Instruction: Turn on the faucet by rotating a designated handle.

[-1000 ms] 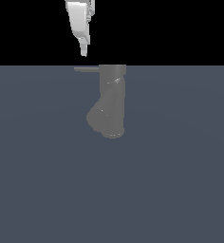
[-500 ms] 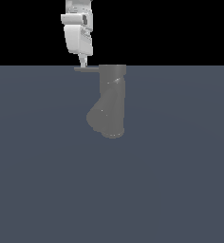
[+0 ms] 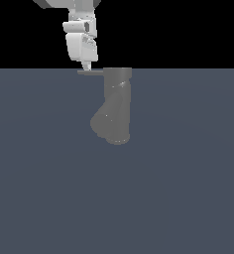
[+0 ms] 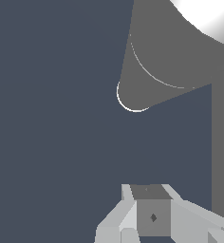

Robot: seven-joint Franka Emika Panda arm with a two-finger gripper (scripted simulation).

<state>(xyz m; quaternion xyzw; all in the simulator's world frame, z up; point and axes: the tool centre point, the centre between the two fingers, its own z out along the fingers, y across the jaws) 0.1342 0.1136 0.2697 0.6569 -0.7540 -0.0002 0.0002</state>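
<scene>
The white robot gripper (image 3: 87,67), fingers seemingly together, is close beside the thin flat grey handle (image 3: 90,72) at the dark-grey matte Y-shaped faucet's (image 3: 116,106) ten o'clock.

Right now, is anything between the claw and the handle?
Nothing: in the exterior view the claw tip sits right above the handle, seemingly at it.

White Panda arm, blocky and faceted

Glossy white shell segments on the arm (image 3: 80,37); grey shading in the joint seams; pale grey angular gripper (image 4: 149,216) with a darker square face bearing a small diamond mark.
</scene>
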